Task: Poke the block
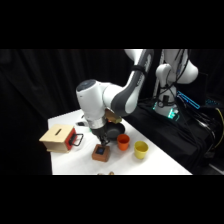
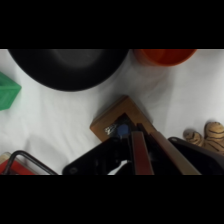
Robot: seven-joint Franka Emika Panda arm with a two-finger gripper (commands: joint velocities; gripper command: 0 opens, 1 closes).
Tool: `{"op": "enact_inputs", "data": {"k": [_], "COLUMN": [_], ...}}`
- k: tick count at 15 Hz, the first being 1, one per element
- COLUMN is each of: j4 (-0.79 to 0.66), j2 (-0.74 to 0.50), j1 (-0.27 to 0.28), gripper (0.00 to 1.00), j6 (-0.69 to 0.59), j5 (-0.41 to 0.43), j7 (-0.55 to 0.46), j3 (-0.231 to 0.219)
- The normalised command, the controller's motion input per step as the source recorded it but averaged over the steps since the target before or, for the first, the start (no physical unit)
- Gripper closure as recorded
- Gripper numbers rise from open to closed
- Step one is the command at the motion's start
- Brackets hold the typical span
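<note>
The flat, square, reddish-brown wooden block (image 1: 100, 153) lies near the front middle of the white bench (image 1: 150, 162), with a small blue square (image 1: 101, 149) set in the middle of its top. The white arm's pincer (image 1: 102, 143) comes down from above and meets the block right at that blue square — in the wrist view its tip (image 2: 125, 132) sits over the blue patch (image 2: 121, 131) on the block (image 2: 117, 117). Whether the pincer is spread or pressed together I cannot tell.

Just right of the block stands an orange cup (image 1: 123, 142), and further right a yellow cup (image 1: 141, 149). A black round bowl (image 1: 114, 131) sits behind the block. To the left, well apart, is a tan wooden box with a slot in its top (image 1: 57, 137) — a red-and-black piece (image 1: 76, 140) against its right side. The wrist view also shows a green object (image 2: 8, 91) at the left edge and a striped brown thing (image 2: 212, 136) on the right.
</note>
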Motion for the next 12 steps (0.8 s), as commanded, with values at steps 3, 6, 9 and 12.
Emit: {"op": "enact_inputs", "data": {"k": [3, 6, 9, 12], "j4": [-0.06, 0.0, 0.01, -0.01], "j2": [-0.34, -0.23, -0.21, -0.24], "j1": [-0.039, -0.049, -0.052, -0.043], "gripper": [0.42, 0.18, 0.0, 0.0], "j6": [-0.36, -0.29, -0.22, -0.18], "j5": [0.041, 0.06, 0.064, 0.054], "j7": [-0.13, -0.15, -0.14, -0.11], "j3": [0.033, 0.04, 0.039, 0.035]}}
